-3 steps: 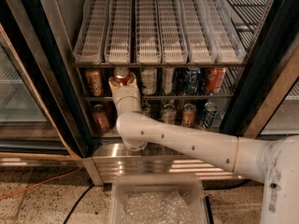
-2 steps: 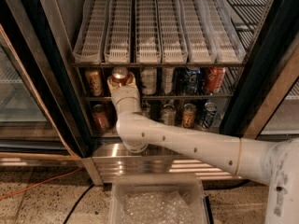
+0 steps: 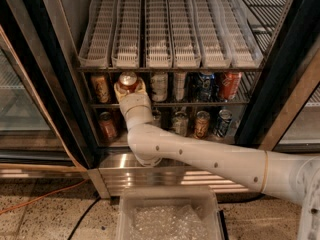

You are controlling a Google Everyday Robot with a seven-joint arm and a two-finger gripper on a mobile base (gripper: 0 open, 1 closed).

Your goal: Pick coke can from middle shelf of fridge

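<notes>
1. The gripper (image 3: 129, 87) is inside the fridge (image 3: 60, 94), at the left front of the middle shelf (image 3: 210, 103). Its fingers (image 3: 119, 90) are pinching the coke can (image 3: 128, 80) from both sides, with the can's silver top showing above them.
2. Watch the headroom first. The rack with white lanes (image 3: 159, 39) hangs just above the can's rim, so a lift before you pull back likely knocks the top against that rack's front edge and twists the can in the grip.
3. The orange-tan can (image 3: 101, 88) is just beside the gripper on the left and a pale can (image 3: 159, 85) just beside it on the right. Any sideways drift on the way out can tip one of them.
4. The can's base may catch on the shelf's thin front bar if you drag it low. You cannot see how deep the hold is, so a snag there could pull the can loose — it would fall toward the steel base or the clear bin (image 3: 167, 214) below.
5. Against the frame from a second ago, the can's top sits very slightly higher in the view. The arm's pose is almost the same, and the neighbouring cans have not moved.
</notes>
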